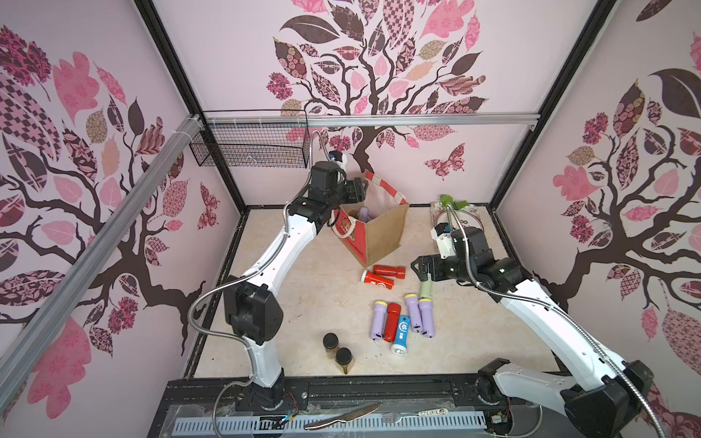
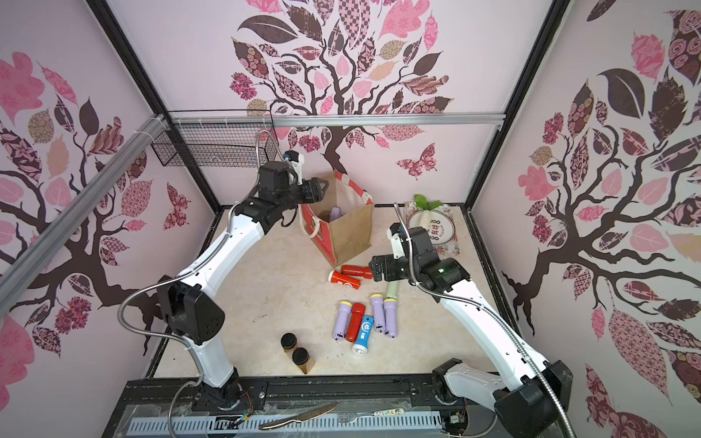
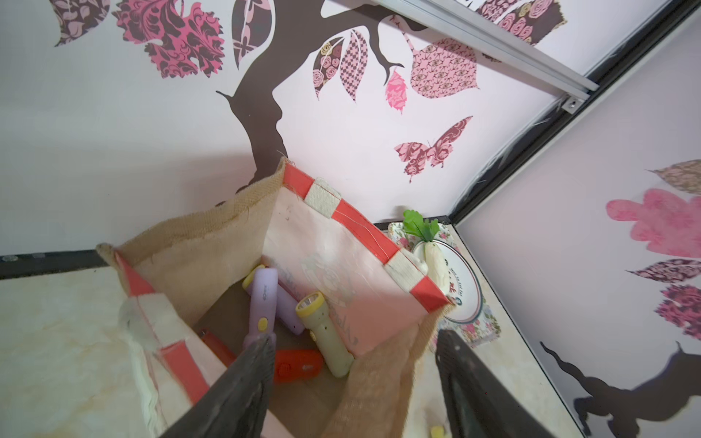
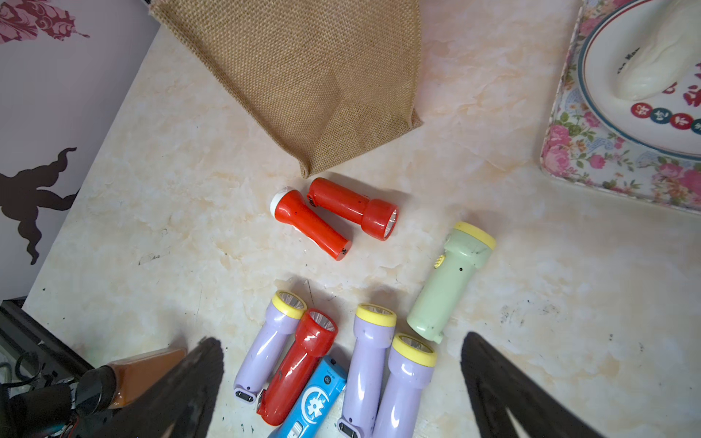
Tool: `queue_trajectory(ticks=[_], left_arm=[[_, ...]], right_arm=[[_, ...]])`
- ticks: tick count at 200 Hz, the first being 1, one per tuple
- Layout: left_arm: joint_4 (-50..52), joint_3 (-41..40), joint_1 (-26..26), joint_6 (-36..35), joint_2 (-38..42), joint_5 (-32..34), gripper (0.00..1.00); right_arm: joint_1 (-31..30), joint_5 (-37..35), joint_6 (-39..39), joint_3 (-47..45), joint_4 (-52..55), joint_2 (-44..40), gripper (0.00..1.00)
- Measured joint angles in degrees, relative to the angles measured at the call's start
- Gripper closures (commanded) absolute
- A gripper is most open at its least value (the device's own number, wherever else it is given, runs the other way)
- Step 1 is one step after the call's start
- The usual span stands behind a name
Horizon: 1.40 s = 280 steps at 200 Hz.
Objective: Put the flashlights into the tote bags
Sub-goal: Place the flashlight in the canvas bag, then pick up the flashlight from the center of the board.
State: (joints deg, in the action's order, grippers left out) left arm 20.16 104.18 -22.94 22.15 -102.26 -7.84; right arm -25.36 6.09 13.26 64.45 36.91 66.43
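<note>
The tan jute tote bag stands open at the back of the table. My left gripper hangs open over its mouth, nothing between the fingers. Inside the bag lie a lilac flashlight, whose end is by one fingertip, a pale green one and a red one. In front of the bag lie two red flashlights, a pale green one and a cluster of lilac, red and blue ones. My right gripper is open well above the table, behind that cluster, holding nothing.
Two brown jars with black lids stand near the front left. A floral tray with a plate and white radish sits at the back right. A black wire basket hangs on the back wall. A knife lies on the front rail.
</note>
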Motion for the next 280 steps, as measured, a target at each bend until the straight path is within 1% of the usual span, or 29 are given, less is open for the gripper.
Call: queue_trajectory(ticks=[49, 79, 113, 150, 196, 219, 280], left_arm=[[-0.5, -18.7, 0.1, 5.9, 16.0, -5.4, 0.27], [2.0, -25.4, -0.4, 7.9, 23.9, -7.5, 0.27], [4.7, -31.9, -2.3, 8.6, 31.0, -7.2, 0.27], [6.8, -36.5, -3.7, 8.6, 33.2, -6.2, 0.26], [8.6, -39.8, -3.7, 8.5, 34.3, -5.7, 0.26], [8.7, -40.6, -3.7, 8.5, 35.4, -5.7, 0.25], [9.0, -42.9, -3.7, 8.8, 39.5, -5.7, 0.15]], right_arm=[[0.0, -1.8, 0.0, 1.0, 6.0, 1.9, 0.00], [0.0, -1.4, 0.1, 0.6, 9.5, 2.3, 0.00], [0.0, 0.3, 1.4, -3.3, 10.3, 3.1, 0.00], [0.6, 2.1, 3.0, -6.5, 10.5, 5.8, 0.00], [6.5, 3.6, 4.4, -7.0, 8.8, 8.2, 0.01], [7.1, 3.5, 4.6, -6.5, 7.3, 11.2, 0.01], [8.2, 3.0, 5.0, -4.8, 1.7, 19.9, 0.04]])
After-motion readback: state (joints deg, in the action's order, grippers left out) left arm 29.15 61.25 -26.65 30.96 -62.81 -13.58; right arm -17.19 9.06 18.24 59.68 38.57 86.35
